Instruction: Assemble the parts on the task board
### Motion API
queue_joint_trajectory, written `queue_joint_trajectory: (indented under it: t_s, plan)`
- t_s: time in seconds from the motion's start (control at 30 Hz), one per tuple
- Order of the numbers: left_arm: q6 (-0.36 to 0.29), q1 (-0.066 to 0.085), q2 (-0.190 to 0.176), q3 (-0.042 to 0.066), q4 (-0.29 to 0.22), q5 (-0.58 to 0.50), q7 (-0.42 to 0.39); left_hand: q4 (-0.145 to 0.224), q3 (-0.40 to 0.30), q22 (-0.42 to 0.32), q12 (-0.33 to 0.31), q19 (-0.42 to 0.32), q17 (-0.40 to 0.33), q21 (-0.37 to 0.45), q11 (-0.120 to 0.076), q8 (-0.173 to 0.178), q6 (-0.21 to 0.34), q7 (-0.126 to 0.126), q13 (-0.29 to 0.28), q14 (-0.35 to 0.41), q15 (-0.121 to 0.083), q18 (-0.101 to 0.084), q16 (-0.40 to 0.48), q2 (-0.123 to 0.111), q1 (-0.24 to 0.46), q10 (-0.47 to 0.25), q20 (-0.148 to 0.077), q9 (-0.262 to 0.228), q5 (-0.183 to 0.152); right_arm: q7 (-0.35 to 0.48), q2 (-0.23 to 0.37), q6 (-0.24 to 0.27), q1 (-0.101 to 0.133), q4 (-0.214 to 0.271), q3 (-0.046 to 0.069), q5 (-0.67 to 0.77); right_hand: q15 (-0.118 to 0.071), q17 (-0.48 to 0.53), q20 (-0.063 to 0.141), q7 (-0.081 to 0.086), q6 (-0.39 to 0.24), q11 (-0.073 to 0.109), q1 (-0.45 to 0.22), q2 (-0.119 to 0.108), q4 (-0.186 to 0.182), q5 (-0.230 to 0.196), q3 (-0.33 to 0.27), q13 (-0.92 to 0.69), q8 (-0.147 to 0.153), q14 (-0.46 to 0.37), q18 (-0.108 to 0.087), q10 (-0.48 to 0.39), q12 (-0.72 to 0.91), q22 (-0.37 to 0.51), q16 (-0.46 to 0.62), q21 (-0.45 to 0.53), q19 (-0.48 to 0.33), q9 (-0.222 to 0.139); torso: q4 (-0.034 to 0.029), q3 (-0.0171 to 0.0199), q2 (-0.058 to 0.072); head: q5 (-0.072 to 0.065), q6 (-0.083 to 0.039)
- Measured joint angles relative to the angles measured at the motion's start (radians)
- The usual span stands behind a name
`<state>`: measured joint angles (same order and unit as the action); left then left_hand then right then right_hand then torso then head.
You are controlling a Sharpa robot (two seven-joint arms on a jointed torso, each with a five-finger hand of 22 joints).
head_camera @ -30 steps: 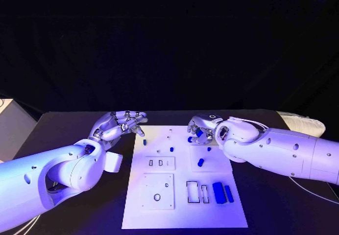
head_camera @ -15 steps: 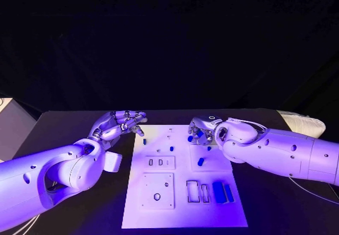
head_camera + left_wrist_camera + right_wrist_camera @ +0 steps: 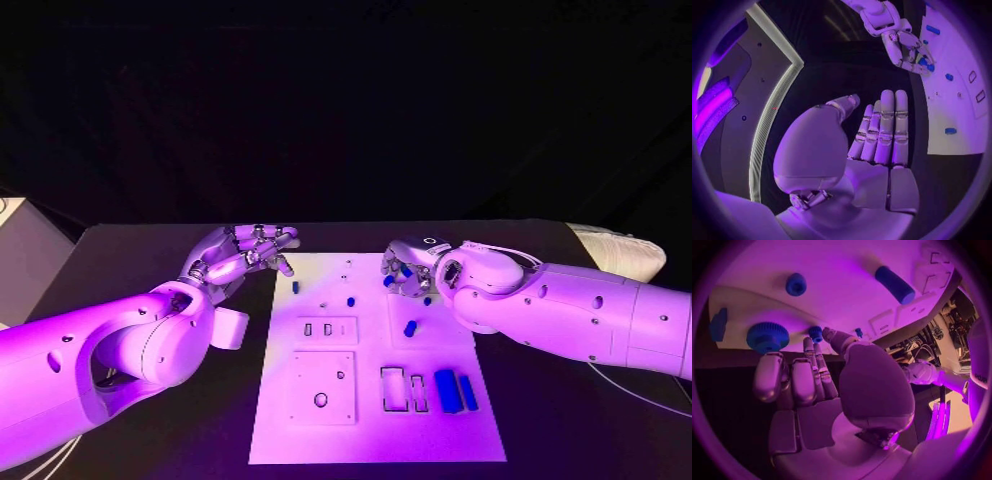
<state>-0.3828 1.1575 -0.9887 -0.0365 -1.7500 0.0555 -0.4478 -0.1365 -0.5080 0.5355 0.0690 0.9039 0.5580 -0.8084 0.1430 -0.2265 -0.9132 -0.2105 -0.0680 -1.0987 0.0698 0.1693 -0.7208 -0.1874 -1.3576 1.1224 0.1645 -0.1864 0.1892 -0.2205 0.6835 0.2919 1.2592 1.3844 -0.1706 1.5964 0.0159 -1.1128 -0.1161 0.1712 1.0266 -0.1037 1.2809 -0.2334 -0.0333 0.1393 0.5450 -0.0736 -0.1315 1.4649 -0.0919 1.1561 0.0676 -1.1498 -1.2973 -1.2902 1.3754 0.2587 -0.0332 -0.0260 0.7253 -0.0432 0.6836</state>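
The black surface (image 3: 130, 250) is carrying the white task board (image 3: 375, 415) in the frame's lower middle, with small blue parts (image 3: 453, 391) lying on it. The left hand (image 3: 242, 252) is hovering beside the board's upper left corner, fingers apart and holding nothing. The right hand (image 3: 408, 268) is at the upper right, touching a blue knurled part (image 3: 767, 336); I cannot tell if it is gripping it.

Two white robot arms reach inward from either side. The left hand (image 3: 242, 253) is raised, palm open, fingers (image 3: 886, 125) straight and holding nothing. The right hand (image 3: 410, 268) points downward, fingers (image 3: 795, 377) curled inward.
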Motion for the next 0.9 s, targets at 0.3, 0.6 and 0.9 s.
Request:
queue_joint_trajectory:
  t_s: [0.3,0.6,0.9]
  plan:
    - [0.002,0.000,-0.003,0.000,0.000,-0.005,0.002,0.000,0.000,0.000,0.000,0.000,0.000,0.000,0.000,0.000,0.000,0.000,0.000,0.000,0.000,0.000,0.000,0.000,0.000,0.000,0.000,0.000,0.000,0.001,-0.007,0.006,0.000,-0.002,0.000,0.000,0.000,0.003,0.000,-0.005,0.013,0.005,0.010,0.011,-0.015,0.021,0.015,-0.002,-0.008,0.000,0.000,0.014,0.000,-0.007,-0.004,-0.001,0.000,0.008,0.0003,-0.0006,0.002,0.001,0.001]
    - [0.003,0.001,-0.006,0.000,0.000,-0.008,0.005,0.000,0.000,0.000,0.000,0.000,0.000,0.000,0.000,0.000,0.000,0.000,0.000,0.000,0.000,0.000,0.000,0.000,0.000,0.000,0.000,0.000,0.000,-0.004,-0.013,0.006,-0.003,-0.007,0.001,0.014,-0.018,-0.013,0.019,-0.030,0.066,0.022,0.061,0.054,0.024,-0.041,0.090,-0.007,-0.053,0.000,0.000,0.082,0.013,-0.063,-0.031,-0.044,0.019,0.046,-0.0013,-0.0012,0.002,0.003,0.004]
    - [0.003,0.001,-0.007,0.000,0.000,-0.009,0.008,0.000,0.000,0.002,0.000,-0.003,0.001,-0.005,0.000,0.000,0.000,0.000,0.000,0.000,0.000,0.000,0.000,0.000,0.000,0.000,0.004,-0.001,0.000,-0.020,-0.013,0.017,-0.007,0.004,0.001,0.049,-0.022,-0.008,0.022,-0.034,0.077,0.010,0.082,0.053,0.060,-0.038,0.101,-0.007,-0.074,0.003,0.000,0.094,0.016,-0.083,-0.038,-0.052,0.022,0.068,0.0003,-0.0012,0.002,0.006,0.003]
